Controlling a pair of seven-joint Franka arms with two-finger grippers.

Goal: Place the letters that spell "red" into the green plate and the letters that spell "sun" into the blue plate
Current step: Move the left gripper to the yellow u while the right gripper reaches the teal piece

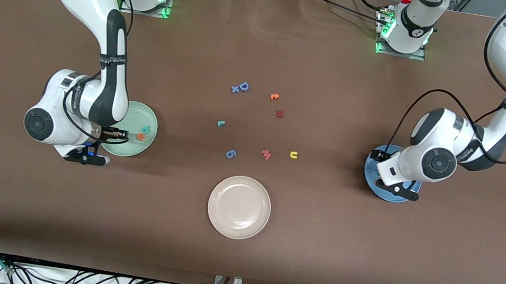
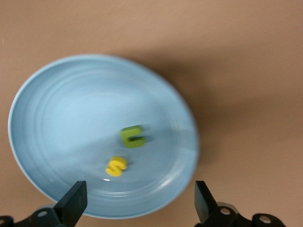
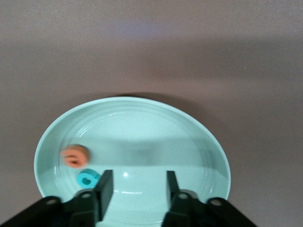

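**Four of six letters sorted; both arms over their plates**

Two letters were seen in each target plate. In the green plate (image 1: 133, 118), toward the right arm's end of the surface (image 1: 365, 257), the orange e (image 1: 141, 136) and the teal d (image 1: 147, 129) lay just beside each other. In the blue plate (image 2: 71, 118), toward the left arm's end, the yellow s (image 2: 116, 166) and the olive-green n (image 2: 133, 136) lay near each other without touching.

Two task letters were left on the bare surface between the plates: the teal r (image 1: 220, 123), and the yellow u (image 1: 293, 155), which lay nearer the front camera and nearer the blue plate. The task was judged about two thirds done.

The left gripper (image 2: 139, 201) was held over the blue plate, pointing down, its fingers (image 2: 73, 201) spread wide and empty. The right gripper (image 3: 136, 189) was held over the green plate, also pointing down, its fingers (image 3: 105, 187) partly apart with nothing between them.

Scattered distractors were left untouched: a blue D (image 1: 243, 86), a blue 6-like letter (image 1: 230, 153), a pink m (image 1: 266, 154), a dark red letter (image 1: 279, 113) and a beige-white plate (image 1: 239, 207).
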